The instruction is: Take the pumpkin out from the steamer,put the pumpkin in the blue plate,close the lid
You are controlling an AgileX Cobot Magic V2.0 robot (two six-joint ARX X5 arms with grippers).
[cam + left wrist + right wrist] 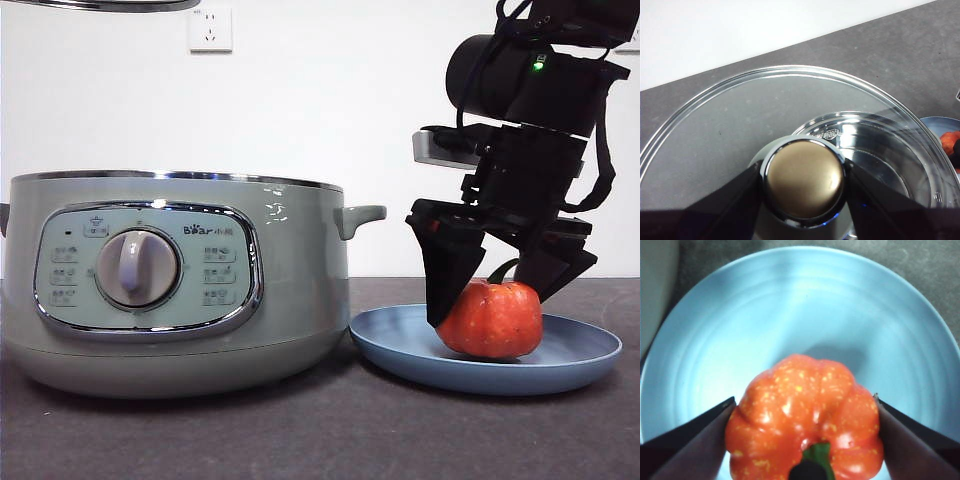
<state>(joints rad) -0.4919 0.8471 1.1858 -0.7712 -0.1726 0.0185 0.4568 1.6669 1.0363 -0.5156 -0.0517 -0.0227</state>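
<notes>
Front view: the small orange-red ribbed toy pumpkin [491, 320] sits on the wide, shallow, matte light-blue plate [400, 340], just beside the large pale sage-green electric steamer [160, 280] at its 3 o'clock. The right gripper [490, 295] comes down from above, its two black jaws straddling the pumpkin.

Right wrist view: pumpkin [805, 422] lies between the jaws, one jaw at each flank, apparently touching; dark green stem faces the camera. Plate [805, 305] fills the field beneath it. Jaws parted to the pumpkin's width; whether they grip or have just let go, cannot tell.

Left wrist view: left gripper [804, 182] is clamped on the knob of the domed glass lid with steel rim [710, 110], held in the air. Through the glass, the steamer's shiny open pot [870, 140] shows below, offset from the lid's centre toward the plate side.

Judgement: placing step is essentially done. The remaining move turns on the lid–pot offset: lid is above but not centred, so the left arm must shift over the pot, then lower. The right arm should clear first.
</notes>
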